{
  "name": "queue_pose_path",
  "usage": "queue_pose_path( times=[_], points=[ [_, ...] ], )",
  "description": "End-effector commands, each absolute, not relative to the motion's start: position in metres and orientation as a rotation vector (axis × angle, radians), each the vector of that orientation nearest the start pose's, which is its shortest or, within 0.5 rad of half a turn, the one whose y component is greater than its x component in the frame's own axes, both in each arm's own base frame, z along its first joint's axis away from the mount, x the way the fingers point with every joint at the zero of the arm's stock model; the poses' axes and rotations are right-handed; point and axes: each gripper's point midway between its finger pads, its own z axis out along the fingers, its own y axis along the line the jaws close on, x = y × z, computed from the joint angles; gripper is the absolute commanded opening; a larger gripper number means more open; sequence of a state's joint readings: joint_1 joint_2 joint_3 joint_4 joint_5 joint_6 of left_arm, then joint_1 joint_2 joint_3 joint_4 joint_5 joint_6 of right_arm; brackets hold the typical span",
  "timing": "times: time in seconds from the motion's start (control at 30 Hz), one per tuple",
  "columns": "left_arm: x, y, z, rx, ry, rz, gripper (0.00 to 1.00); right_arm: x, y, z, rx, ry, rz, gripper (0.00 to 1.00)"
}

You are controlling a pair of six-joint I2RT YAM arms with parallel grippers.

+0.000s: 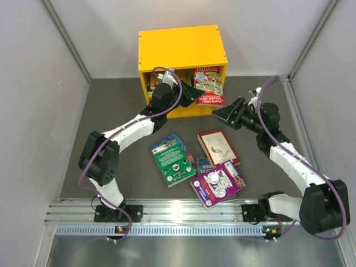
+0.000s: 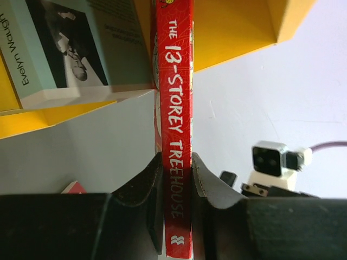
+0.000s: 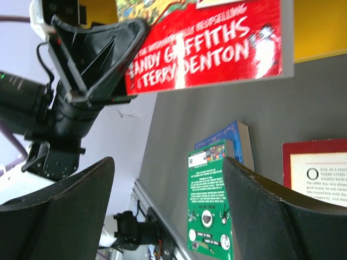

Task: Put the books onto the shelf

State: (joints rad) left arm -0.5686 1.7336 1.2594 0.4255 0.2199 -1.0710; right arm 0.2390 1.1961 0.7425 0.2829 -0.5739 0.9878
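left wrist view shows you the left gripper (image 2: 177, 165) pinching the red book (image 2: 174, 97) by its spine, centre frame. your right gripper (image 3: 168, 184) gapes wide, empty.

The shelf (image 1: 181, 47) is bright yellow, and the red book (image 1: 209, 86) at its right-hand opening is glossy red with white lettering and a busy multicoloured cartoon above. In front of the shelf, on the dark grey desk (image 1: 111, 105), are a green book (image 1: 172, 158), a red-bordered cream book (image 1: 218, 146), a dark blue book (image 1: 203, 165) and a purple book (image 1: 218, 183) patterned with white circles.
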Motion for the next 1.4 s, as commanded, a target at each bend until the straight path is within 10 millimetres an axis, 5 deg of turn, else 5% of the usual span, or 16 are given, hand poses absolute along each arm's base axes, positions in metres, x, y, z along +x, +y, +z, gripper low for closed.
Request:
queue_pose_path(
  times=[0.0,0.3,0.4,0.5,0.57,0.93,1.2,1.37],
  points=[
    [0.423,-0.36,0.335,-0.196,1.631,-1.477,0.0,0.315,0.201,0.243,0.224,1.922,1.314,0.8],
    [0.43,-0.366,0.327,-0.223,1.635,-1.514,0.0,0.332,0.209,0.261,0.245,1.856,1.369,0.69],
    [0.432,-0.367,0.327,-0.226,1.64,-1.513,0.0,0.342,0.212,0.264,0.259,1.834,1.386,0.53],
    [0.434,-0.368,0.324,-0.229,1.651,-1.514,0.0,0.355,0.218,0.258,0.27,1.851,1.374,0.17],
    [0.435,-0.368,0.324,-0.233,1.658,-1.513,0.0,0.362,0.222,0.263,0.259,1.845,1.369,0.11],
    [0.449,-0.372,0.296,-0.255,1.797,-1.476,0.11,0.391,0.232,0.274,0.262,1.834,1.366,0.06],
    [0.452,-0.372,0.287,-0.262,1.829,-1.484,0.28,0.402,0.236,0.282,0.26,1.829,1.368,0.04],
    [0.456,-0.373,0.282,-0.271,1.858,-1.474,0.63,0.403,0.239,0.282,0.259,1.829,1.367,0.04]
  ],
)
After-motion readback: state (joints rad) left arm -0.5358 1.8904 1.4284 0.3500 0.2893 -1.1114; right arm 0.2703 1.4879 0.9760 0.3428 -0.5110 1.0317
